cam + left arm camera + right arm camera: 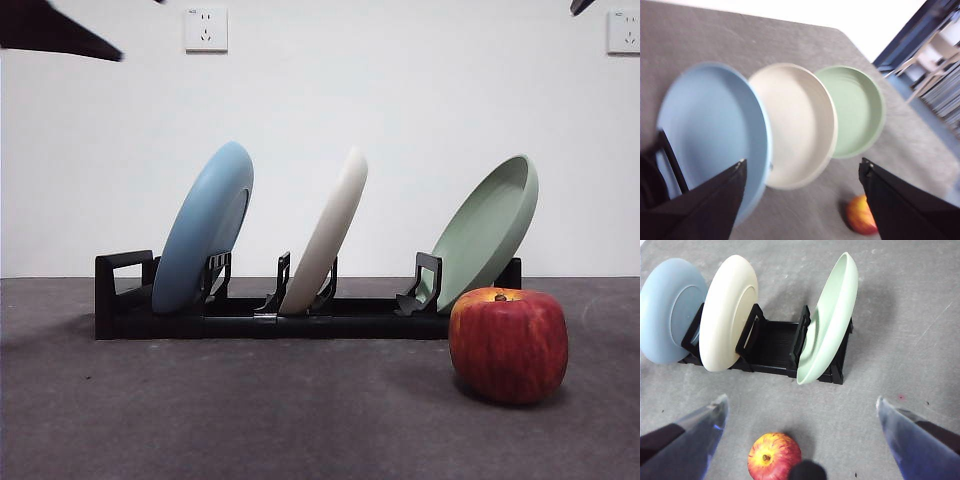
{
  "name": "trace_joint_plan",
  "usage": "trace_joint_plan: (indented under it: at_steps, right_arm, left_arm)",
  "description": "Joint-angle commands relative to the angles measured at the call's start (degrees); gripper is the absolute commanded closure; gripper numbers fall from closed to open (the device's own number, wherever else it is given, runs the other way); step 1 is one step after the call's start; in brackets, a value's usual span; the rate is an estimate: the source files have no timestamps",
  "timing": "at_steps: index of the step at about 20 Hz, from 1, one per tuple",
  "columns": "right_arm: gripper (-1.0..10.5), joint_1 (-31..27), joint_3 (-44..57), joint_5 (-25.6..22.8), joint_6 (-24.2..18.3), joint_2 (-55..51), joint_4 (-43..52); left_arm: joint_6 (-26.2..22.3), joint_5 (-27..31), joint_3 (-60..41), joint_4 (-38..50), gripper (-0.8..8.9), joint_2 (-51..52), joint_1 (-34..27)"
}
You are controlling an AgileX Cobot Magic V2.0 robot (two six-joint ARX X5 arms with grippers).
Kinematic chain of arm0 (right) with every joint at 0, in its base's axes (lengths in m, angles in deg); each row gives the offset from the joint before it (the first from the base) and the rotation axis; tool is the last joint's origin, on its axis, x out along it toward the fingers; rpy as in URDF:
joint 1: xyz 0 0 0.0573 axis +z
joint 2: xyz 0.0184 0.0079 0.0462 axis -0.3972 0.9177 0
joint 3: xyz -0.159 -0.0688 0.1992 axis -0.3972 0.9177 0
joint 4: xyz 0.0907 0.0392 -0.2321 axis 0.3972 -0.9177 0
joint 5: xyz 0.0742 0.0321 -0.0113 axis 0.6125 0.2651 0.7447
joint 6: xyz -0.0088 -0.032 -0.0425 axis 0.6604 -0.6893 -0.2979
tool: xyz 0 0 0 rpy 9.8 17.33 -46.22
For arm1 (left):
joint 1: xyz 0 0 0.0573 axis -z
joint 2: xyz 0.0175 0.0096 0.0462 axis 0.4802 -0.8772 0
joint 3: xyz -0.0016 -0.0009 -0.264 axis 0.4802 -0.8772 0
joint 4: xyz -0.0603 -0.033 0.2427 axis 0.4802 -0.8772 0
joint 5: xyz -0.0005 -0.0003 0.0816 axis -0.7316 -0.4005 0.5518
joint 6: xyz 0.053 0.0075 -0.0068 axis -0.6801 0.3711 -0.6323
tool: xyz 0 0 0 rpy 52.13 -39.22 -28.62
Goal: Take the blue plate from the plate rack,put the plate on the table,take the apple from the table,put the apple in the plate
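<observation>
The blue plate leans in the left slot of the black plate rack; it also shows in the left wrist view and the right wrist view. The red apple sits on the grey table in front of the rack's right end, also seen as the apple and the apple. My left gripper hovers open above the plates, nothing between its jaws. My right gripper is open high above the apple and rack.
A cream-white plate stands in the middle slot and a pale green plate in the right one. Black arm tips show at the top left and top right. A white wall with sockets stands behind.
</observation>
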Motion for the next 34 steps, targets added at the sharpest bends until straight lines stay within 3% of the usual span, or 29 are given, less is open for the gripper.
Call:
trace_joint_plan:
  at_steps: [1,8,15,16,18,19,23,30,34]
  right_arm:
    - [4.4,0.0,-0.1,0.1,0.7,0.0,0.4]
    - [4.4,0.0,-0.1,0.1,0.7,0.0,0.4]
    - [4.4,0.0,-0.1,0.0,0.8,0.0,0.4]
    - [4.4,0.0,-0.1,0.0,0.8,0.0,0.4]
    - [4.4,0.0,-0.1,0.0,1.1,0.0,0.4]
    - [4.4,0.0,-0.1,0.0,1.2,0.0,0.5]
    - [4.4,0.0,-0.1,0.0,1.2,0.0,0.6]
    - [4.5,0.0,-0.1,0.0,1.2,0.0,0.9]
    - [4.5,0.0,-0.1,0.0,1.2,0.0,0.9]
  left_arm:
    - [-4.0,3.4,5.5,-1.3,4.36,-6.0,2.6]
    - [-6.7,12.7,14.4,-2.1,4.36,-21.2,8.9]
    - [-7.7,15.4,14.4,-2.5,4.42,-27.9,10.5]
    - [-8.0,15.4,14.4,-3.1,4.95,-28.2,10.5]
    - [-9.5,15.3,14.4,-4.0,7.73,-28.2,10.7]
    - [-10.1,15.2,14.4,-4.0,8.17,-28.2,10.8]
    - [-10.0,11.3,15.1,-4.2,8.21,-28.0,10.8]
    - [-11.2,10.3,33.3,-17.7,8.2,-28.0,11.3]
    - [-16.2,10.9,47.0,-31.2,8.21,-27.3,12.4]
